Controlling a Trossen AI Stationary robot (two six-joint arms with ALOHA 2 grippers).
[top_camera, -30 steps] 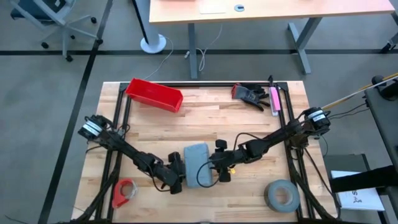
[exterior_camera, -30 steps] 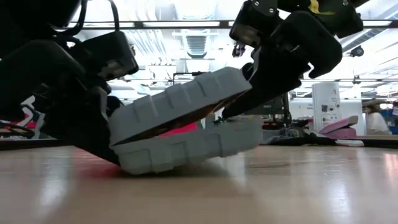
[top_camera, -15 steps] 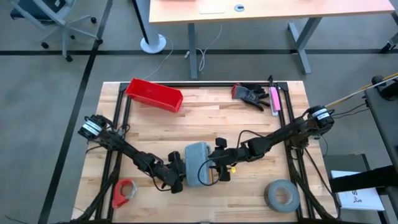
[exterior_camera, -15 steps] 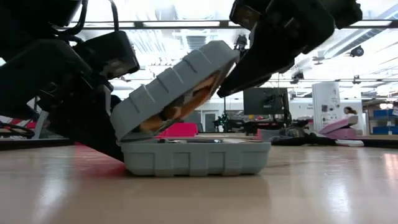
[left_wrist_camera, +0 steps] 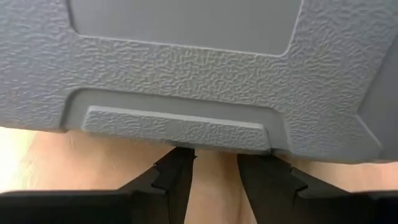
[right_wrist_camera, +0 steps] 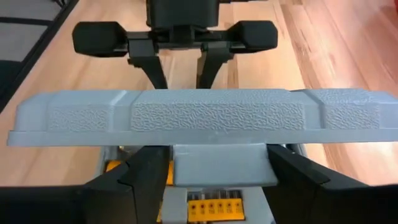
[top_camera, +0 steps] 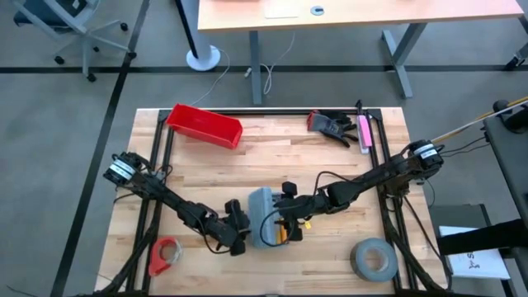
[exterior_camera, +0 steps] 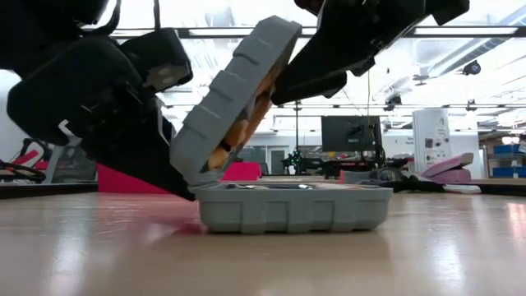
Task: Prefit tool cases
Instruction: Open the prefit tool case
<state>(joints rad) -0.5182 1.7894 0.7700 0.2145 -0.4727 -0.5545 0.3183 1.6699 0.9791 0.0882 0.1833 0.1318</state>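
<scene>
Gaping ribbed, pebbled grey plastic tool case, lid steep.

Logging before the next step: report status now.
Left pincer partly open, braced at hinge side of tool case. Right pincer at latch edge of lid. Base flat on table, lid tilted up. Nothing in the way.

Wooden table: red bin, tape roll, open tool case.
</scene>
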